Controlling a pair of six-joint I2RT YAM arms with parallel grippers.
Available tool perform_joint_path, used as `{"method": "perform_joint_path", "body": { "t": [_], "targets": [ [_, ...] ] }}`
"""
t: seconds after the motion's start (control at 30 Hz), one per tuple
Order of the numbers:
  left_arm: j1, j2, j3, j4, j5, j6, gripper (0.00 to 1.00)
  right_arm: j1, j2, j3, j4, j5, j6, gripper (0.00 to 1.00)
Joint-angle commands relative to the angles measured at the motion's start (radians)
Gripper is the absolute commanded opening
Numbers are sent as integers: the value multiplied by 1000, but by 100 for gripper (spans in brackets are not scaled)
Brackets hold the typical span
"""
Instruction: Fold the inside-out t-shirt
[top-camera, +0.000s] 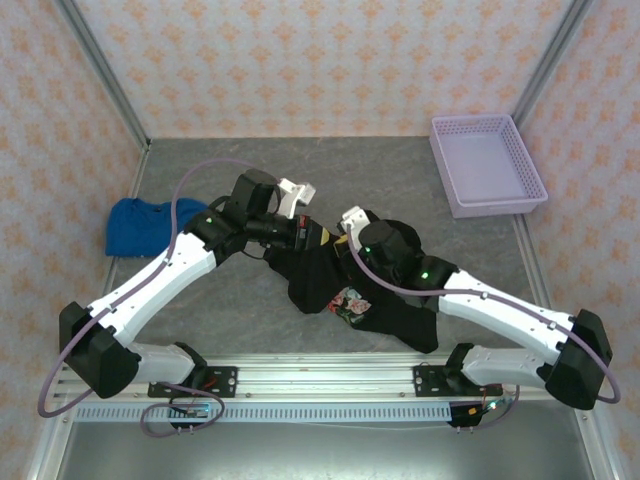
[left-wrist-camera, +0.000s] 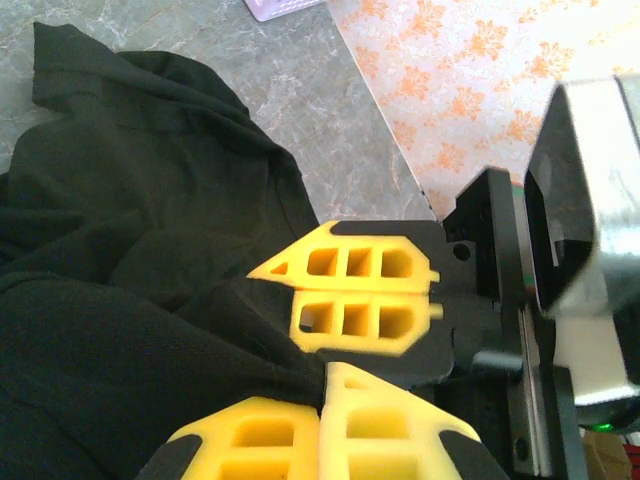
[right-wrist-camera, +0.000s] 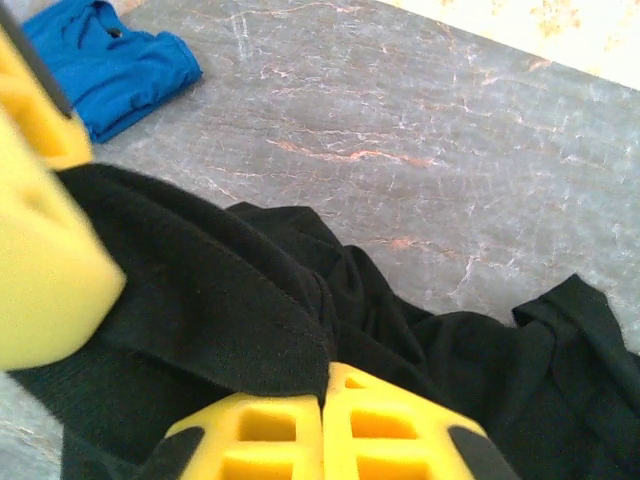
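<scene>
Bright, even light; close parts of wrist views blur.

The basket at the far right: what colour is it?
The basket is pale lilac; the top external view shows it best.

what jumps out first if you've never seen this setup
In the middle, the left gripper and right gripper meet, both pinched shut on a crumpled black t-shirt. Then the colour: a bright blue garment at the left edge and a lilac basket far right.

The right arm (top-camera: 500, 315) hides part of the inside-out t-shirt (top-camera: 318, 285), its print (top-camera: 350, 302) unreadable
</scene>
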Motion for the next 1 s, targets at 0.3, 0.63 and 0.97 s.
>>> {"method": "perform_joint_path", "body": {
  "t": [0.3,0.63,0.97],
  "targets": [
    [-3,-34,28,-91,-585,34,32,-90,37,120,93,-223,572,0],
    [-76,-273,-265,88,-419,-43,48,-164,157,157,223,-366,738,0],
    [-125,-112,-236,162,-269,14,38,-183,88,115,196,-348,694,0]
  ]
}}
